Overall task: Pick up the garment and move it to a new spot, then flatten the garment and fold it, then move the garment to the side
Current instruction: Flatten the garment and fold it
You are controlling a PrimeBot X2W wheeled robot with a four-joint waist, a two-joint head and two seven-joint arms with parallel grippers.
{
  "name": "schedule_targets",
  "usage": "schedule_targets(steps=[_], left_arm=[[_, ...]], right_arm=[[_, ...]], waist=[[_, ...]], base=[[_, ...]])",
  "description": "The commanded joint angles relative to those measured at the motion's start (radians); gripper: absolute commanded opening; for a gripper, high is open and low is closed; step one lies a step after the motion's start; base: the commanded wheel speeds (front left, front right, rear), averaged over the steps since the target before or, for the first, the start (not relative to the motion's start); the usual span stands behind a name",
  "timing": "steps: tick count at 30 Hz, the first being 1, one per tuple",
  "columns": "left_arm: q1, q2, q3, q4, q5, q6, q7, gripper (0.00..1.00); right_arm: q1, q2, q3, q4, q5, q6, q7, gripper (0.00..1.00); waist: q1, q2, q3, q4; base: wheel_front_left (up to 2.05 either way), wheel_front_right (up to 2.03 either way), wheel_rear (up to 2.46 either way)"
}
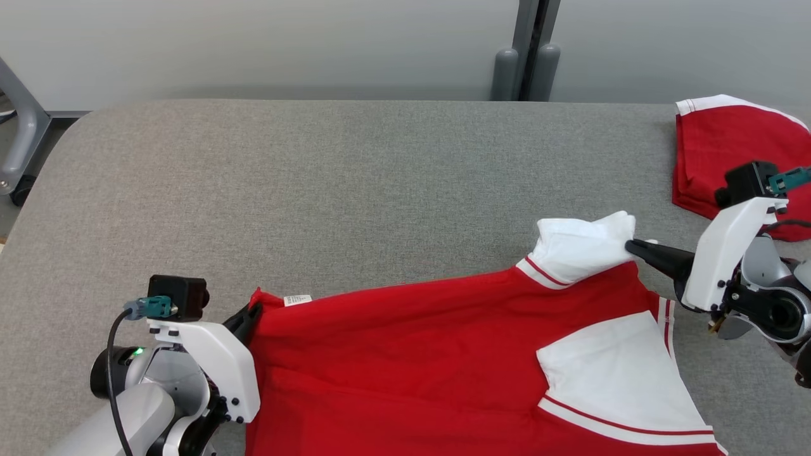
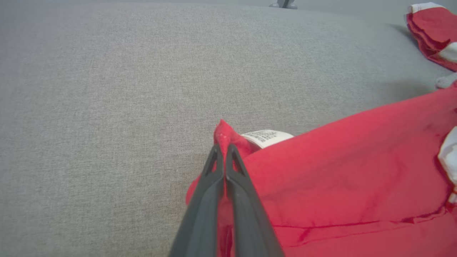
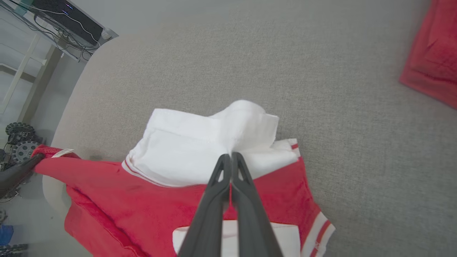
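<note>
1. We logged the red-and-white garment (image 1: 405,354) on the grey table (image 1: 317,190), at the near side and right of centre. Its lower part ran off the bottom of the head view.
2. The left gripper (image 1: 252,311) had its fingers pressed together on the red hem corner, just beside the white care label (image 1: 296,299).
3. The right gripper (image 1: 631,246) was likewise clamped on cloth, at the edge of the bunched white sleeve (image 1: 583,247).
4. Handling, as we judged it: light, soft and fully limp, not fragile. It would sag and crease between the 2 held points unless pulled taut. The knit looked grippy, not slick, but a thin pinch of 1 layer could slide out.
5. Best holds, in our view: the thicker hemmed corner on the left and the striped seam at the shoulder on the right. The left gripper sat about there, but the right one was on plain white sleeve cloth, away from the seam.
6. The long axis ran left to right across the table, roughly along the near edge and rising slightly toward the right.
7. The hem end pointed to the robot's left and the sleeve end to its right. The upper white sleeve was folded over toward the far side, and the lower one lay flat.
8. A 2nd red garment (image 1: 716,152), folded, lay at the far right, apart from ours.
</note>
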Motion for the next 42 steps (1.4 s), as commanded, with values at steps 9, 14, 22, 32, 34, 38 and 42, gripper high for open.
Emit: schedule_targets(steps=[9, 14, 22, 32, 34, 38, 42], left_arm=[[0.044, 0.04, -0.003, -0.024, -0.01, 0.021, 0.021, 0.0], [0.061, 0.053, -0.017, -0.038, -0.021, 0.018, 0.051, 0.0], [0.079, 0.08, -0.036, -0.074, -0.035, 0.033, 0.104, 0.0], [0.098, 0.09, -0.052, -0.116, -0.051, 0.051, 0.152, 0.0], [0.095, 0.091, -0.052, -0.12, -0.051, 0.052, 0.152, 0.0], [0.098, 0.091, -0.053, -0.12, -0.054, 0.053, 0.157, 0.0], [0.105, 0.088, -0.056, -0.119, -0.062, 0.055, 0.166, 0.0]], right_arm=[[0.089, -0.085, -0.021, -0.137, 0.09, 0.0, 0.07, 0.0], [0.142, -0.125, -0.023, -0.202, 0.13, 0.0, 0.103, 0.0], [0.217, -0.185, -0.01, -0.316, 0.165, 0.0, 0.137, 0.0], [0.272, -0.229, 0.01, -0.377, 0.158, 0.0, 0.143, 0.0], [0.28, -0.226, 0.016, -0.378, 0.156, 0.001, 0.142, 0.0], [0.289, -0.217, 0.024, -0.38, 0.156, 0.0, 0.143, 0.0], [0.303, -0.212, 0.028, -0.38, 0.156, 0.0, 0.136, 0.28]], waist=[[0.0, 0.0, -0.021, -0.015], [0.0, 0.0, -0.037, -0.024], [0.0, 0.0, -0.058, -0.033], [0.0, 0.0, -0.051, -0.04], [0.0, 0.0, -0.048, -0.04], [0.0, 0.0, -0.045, -0.04], [0.0, 0.0, -0.042, -0.04]], base=[[0.0, 0.0, 0.0], [0.0, 0.0, 0.0], [0.0, 0.0, 0.0], [0.0, 0.0, 0.0], [0.0, 0.0, 0.0], [0.0, 0.0, 0.0], [0.0, 0.0, 0.0]])
